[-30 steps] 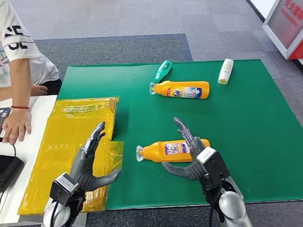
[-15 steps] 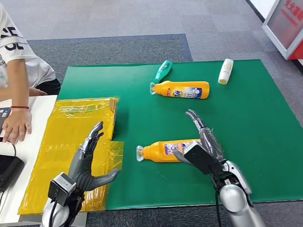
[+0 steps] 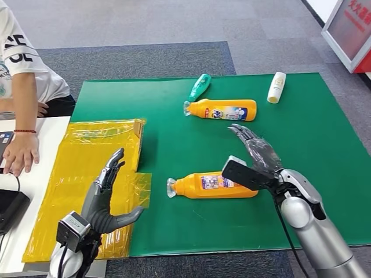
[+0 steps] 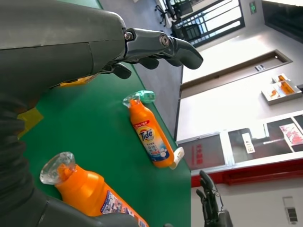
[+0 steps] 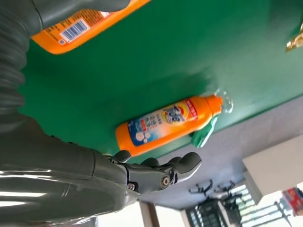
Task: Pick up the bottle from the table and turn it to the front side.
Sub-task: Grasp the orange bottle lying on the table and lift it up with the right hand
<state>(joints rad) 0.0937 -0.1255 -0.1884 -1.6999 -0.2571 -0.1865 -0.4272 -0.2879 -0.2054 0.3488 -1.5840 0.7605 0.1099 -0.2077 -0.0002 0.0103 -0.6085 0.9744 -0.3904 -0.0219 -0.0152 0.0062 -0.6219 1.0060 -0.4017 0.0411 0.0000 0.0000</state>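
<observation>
An orange bottle point(image 3: 206, 185) lies on its side on the green mat point(image 3: 306, 150), clear cap to the left and barcode label up; it also shows in the left wrist view point(image 4: 89, 194) and the right wrist view point(image 5: 85, 26). My right hand point(image 3: 255, 155) hovers open just above and beyond its base end, fingers spread and holding nothing. My left hand point(image 3: 105, 194) is open over the yellow-taped cardboard, apart from the bottle, fingers spread point(image 4: 161, 45).
A second orange bottle point(image 3: 221, 109) lies farther back, with a green bottle point(image 3: 199, 87) by its cap and a white bottle point(image 3: 276, 87) at the back right. A flat cardboard piece wrapped in yellow tape covers the mat's left side. A person's hand point(image 3: 19, 153) rests on the white table at left.
My right hand has lifted off the near bottle's base and swung right and farther back, turning over. The bottle has not moved. My left hand has barely moved.
</observation>
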